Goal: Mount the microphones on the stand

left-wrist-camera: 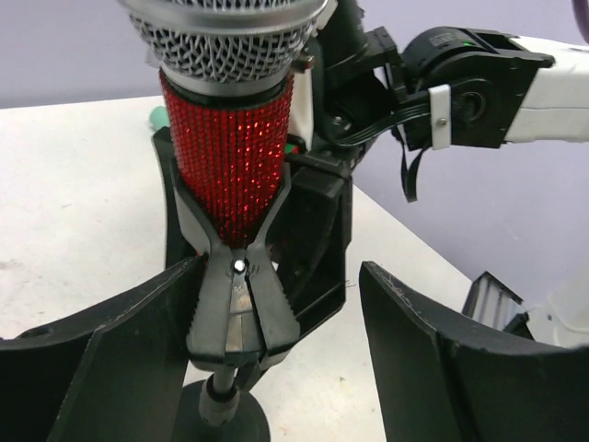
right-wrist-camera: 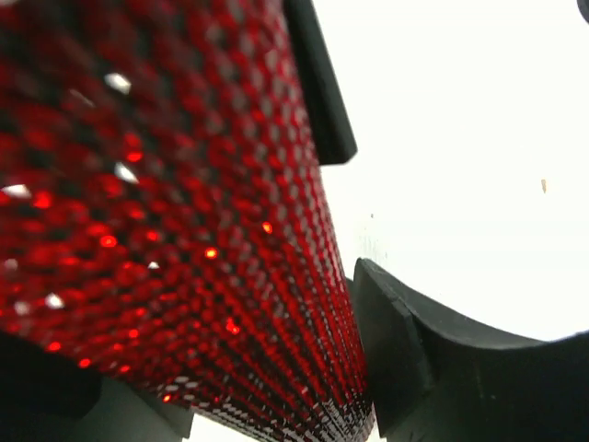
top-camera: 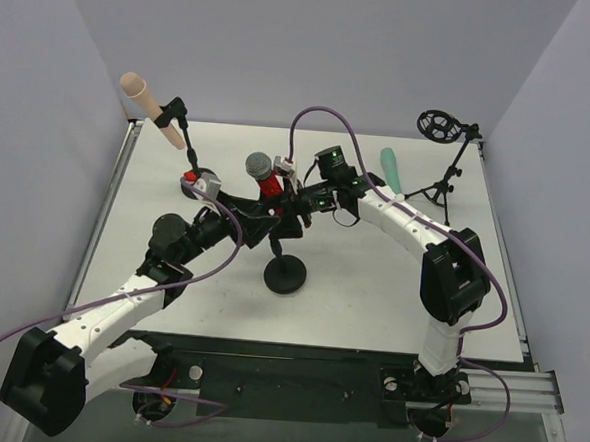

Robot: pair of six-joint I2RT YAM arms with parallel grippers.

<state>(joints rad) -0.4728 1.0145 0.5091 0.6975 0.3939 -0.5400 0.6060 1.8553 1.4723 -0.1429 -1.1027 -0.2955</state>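
Note:
The glittery red microphone (top-camera: 265, 182) with a silver mesh head (left-wrist-camera: 225, 37) stands upright in the spring clip (left-wrist-camera: 241, 285) of the middle stand (top-camera: 286, 275). My left gripper (left-wrist-camera: 276, 276) is open around that clip. Its left finger (left-wrist-camera: 120, 341) lies against the clip's handle and its right finger (left-wrist-camera: 423, 350) stands apart. My right gripper (right-wrist-camera: 221, 368) straddles the red microphone's body (right-wrist-camera: 184, 230). Its right finger (right-wrist-camera: 414, 359) is close against the body, and contact is unclear. A pink microphone (top-camera: 142, 96) sits clipped in the left stand. A teal microphone (top-camera: 391, 170) lies on the table.
A tripod stand (top-camera: 439, 185) with a round shock mount (top-camera: 436, 124) stands at the back right, beside the teal microphone. The left stand's base (top-camera: 199, 178) is just behind my left wrist. Purple cables loop over both arms. Walls close in the white table (top-camera: 371, 296).

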